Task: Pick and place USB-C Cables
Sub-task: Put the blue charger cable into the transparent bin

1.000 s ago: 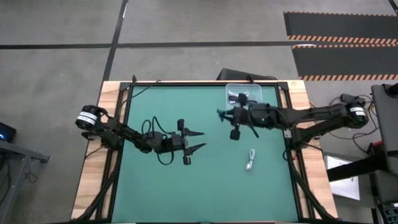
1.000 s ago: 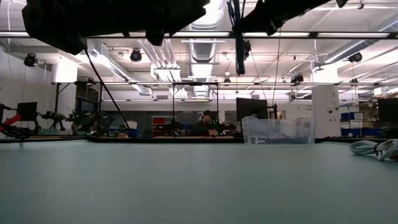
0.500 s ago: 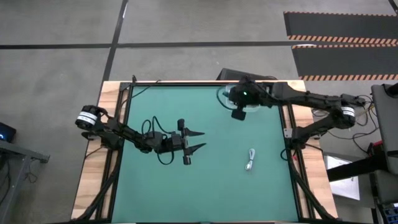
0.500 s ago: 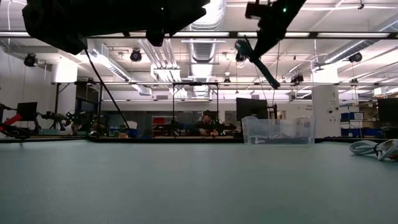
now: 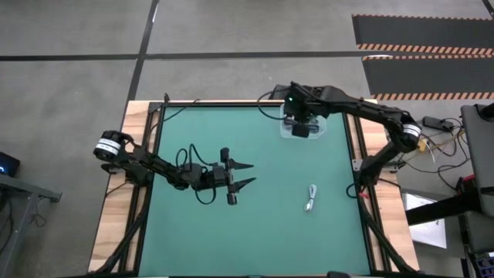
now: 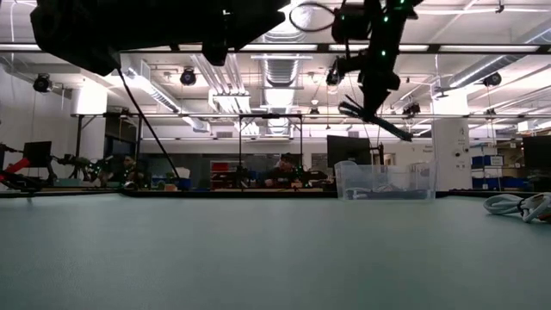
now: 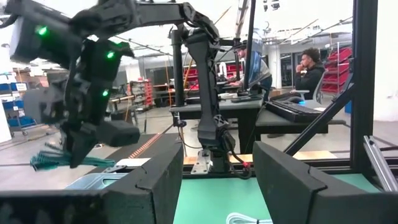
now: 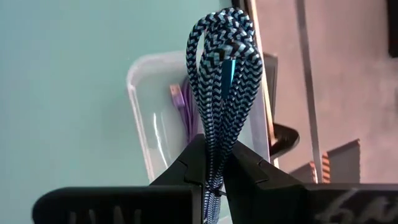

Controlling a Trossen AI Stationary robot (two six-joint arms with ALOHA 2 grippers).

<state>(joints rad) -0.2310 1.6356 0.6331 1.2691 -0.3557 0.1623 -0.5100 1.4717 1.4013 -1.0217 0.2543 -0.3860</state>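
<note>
Hovering over the clear bin (image 5: 333,126), right gripper (image 8: 213,163) w/ teal cable (image 8: 221,74) clenched could drop it off-centre, so it catches the rim; left gripper (image 5: 247,174) idle, part open.

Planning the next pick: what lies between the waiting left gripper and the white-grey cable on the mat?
Nothing: in the high view only bare green mat lies between the left gripper and the white-grey cable.
</note>
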